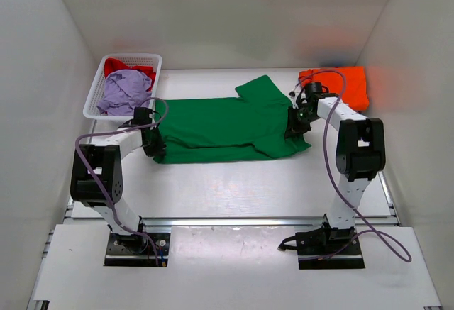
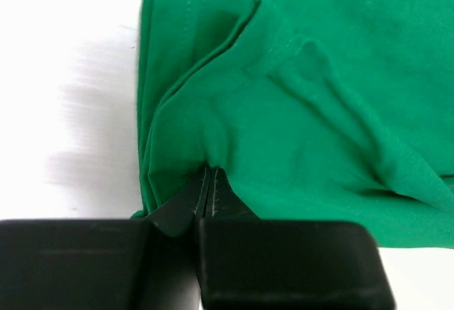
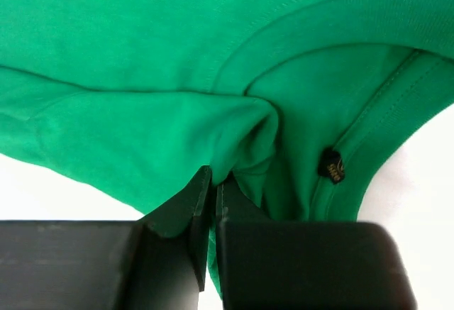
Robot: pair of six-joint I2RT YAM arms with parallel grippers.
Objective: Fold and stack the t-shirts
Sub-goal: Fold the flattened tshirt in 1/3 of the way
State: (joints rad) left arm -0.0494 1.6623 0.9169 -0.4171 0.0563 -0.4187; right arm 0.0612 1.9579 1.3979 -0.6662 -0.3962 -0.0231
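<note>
The bright green t-shirt (image 1: 227,127) lies spread sideways across the middle of the table, one sleeve sticking out at the back. My left gripper (image 1: 154,144) is shut on the shirt's left hem edge, where the cloth bunches between the jaws (image 2: 210,182). My right gripper (image 1: 294,127) is shut on the shirt's right end by the collar, pinching a fold (image 3: 216,182); a small black label (image 3: 331,166) shows inside the neck. An orange t-shirt (image 1: 340,85) lies folded at the back right. Lavender (image 1: 126,91) and red (image 1: 126,67) shirts sit in the basket. No blue shirt shows.
A white plastic mesh basket (image 1: 96,93) stands at the back left, close behind my left gripper. White walls enclose the table on three sides. A metal rail (image 1: 234,220) runs along the near edge by the arm bases.
</note>
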